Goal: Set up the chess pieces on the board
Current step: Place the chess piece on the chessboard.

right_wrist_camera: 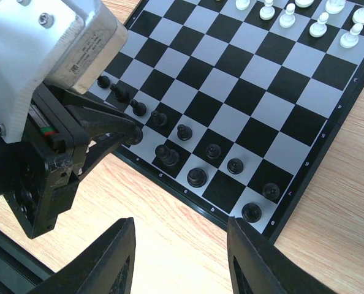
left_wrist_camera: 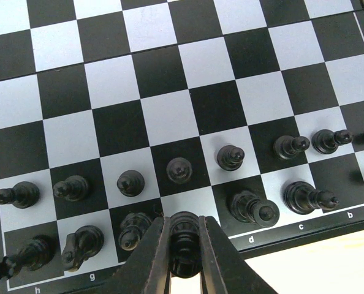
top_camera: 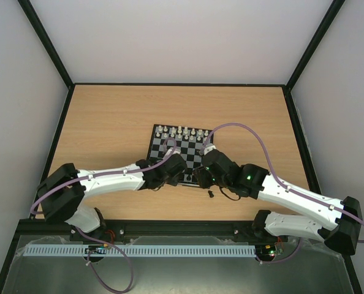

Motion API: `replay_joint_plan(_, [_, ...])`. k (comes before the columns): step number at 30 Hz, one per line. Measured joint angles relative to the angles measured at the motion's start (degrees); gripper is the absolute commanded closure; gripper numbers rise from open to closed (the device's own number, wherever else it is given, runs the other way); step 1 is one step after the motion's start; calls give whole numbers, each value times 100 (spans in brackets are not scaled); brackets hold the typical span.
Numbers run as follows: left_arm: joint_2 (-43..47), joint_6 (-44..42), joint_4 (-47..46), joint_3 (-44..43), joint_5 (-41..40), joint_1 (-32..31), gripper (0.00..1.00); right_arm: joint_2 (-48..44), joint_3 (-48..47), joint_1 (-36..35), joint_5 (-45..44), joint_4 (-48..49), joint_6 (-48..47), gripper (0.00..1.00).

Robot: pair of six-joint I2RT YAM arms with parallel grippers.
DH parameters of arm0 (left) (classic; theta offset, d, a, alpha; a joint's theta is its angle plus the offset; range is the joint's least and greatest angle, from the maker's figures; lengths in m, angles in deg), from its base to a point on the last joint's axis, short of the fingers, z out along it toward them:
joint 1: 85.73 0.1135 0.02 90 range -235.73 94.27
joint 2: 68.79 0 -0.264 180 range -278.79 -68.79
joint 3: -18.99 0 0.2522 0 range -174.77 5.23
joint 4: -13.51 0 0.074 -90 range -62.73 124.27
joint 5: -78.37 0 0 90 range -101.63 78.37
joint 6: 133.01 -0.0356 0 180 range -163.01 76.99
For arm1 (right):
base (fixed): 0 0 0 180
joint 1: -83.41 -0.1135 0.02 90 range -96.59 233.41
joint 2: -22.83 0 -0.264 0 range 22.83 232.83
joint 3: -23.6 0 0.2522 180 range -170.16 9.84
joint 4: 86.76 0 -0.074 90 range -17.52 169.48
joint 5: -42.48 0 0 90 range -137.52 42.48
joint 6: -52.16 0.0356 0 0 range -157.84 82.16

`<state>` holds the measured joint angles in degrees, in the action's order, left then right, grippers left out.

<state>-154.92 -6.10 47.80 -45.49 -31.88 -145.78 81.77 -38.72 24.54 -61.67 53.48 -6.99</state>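
Left gripper (left_wrist_camera: 185, 226) pinches one black piece (left_wrist_camera: 185, 248) behind eight pawns (left_wrist_camera: 179, 170).

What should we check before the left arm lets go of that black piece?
1. Grip: left gripper closed on the black piece: ok.
2. Piece seated on the board: cannot tell, fingers hide its base.
3. Target square: back row, file e, nothing else on it: ok.
4. Clearance: f-file piece sits right beside one finger, opening may nudge it: not ok.
5. Right gripper open, empty, at the board's edge, clear of the pieces: ok.
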Motion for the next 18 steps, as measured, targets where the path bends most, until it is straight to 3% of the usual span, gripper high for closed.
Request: replay_joint_plan(18, [-350, -63, -229, 0, 181, 61, 88, 0, 15, 0, 20, 0, 0, 59])
